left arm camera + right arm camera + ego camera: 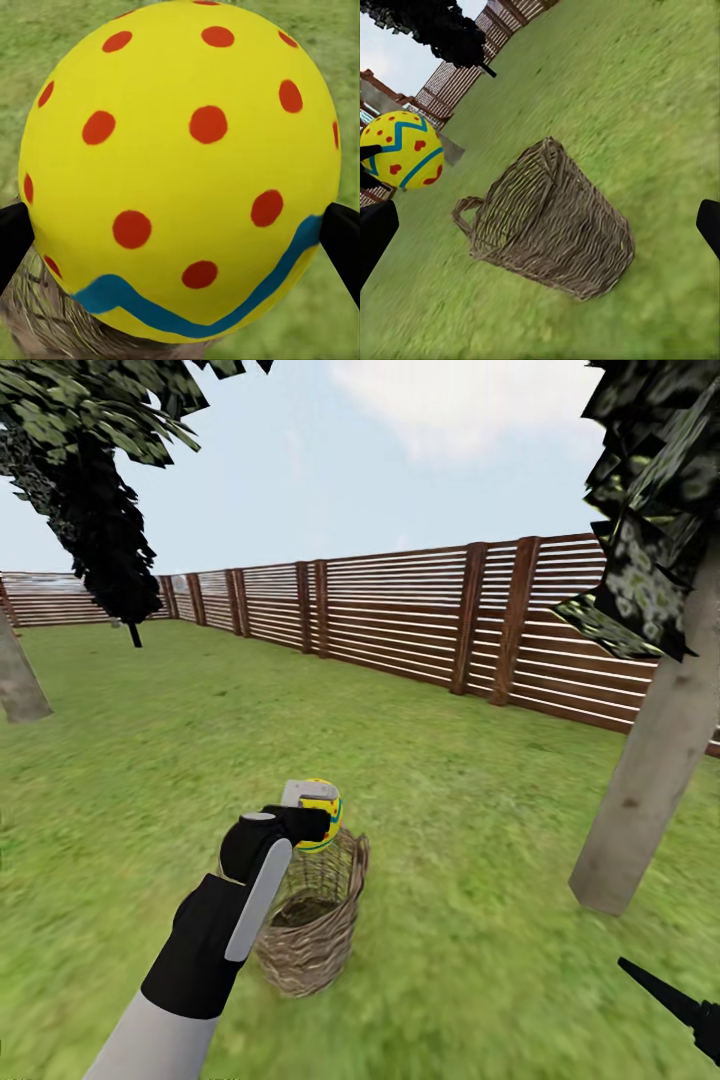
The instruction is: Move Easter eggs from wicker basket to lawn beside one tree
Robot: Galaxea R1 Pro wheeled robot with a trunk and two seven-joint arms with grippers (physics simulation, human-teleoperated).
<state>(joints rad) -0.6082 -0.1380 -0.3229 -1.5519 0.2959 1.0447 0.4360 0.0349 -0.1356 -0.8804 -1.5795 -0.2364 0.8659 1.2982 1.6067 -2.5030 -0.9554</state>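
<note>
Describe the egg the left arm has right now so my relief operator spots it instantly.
Start at the wicker basket on the lawn, left of the pale tree trunk. Just above its rim, the left gripper clamps the egg: bright yellow, red dots, blue zigzag band.

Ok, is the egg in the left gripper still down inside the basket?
No: in the head view the left gripper holds the Easter egg above the rim of the wicker basket, clear of its opening.
</note>
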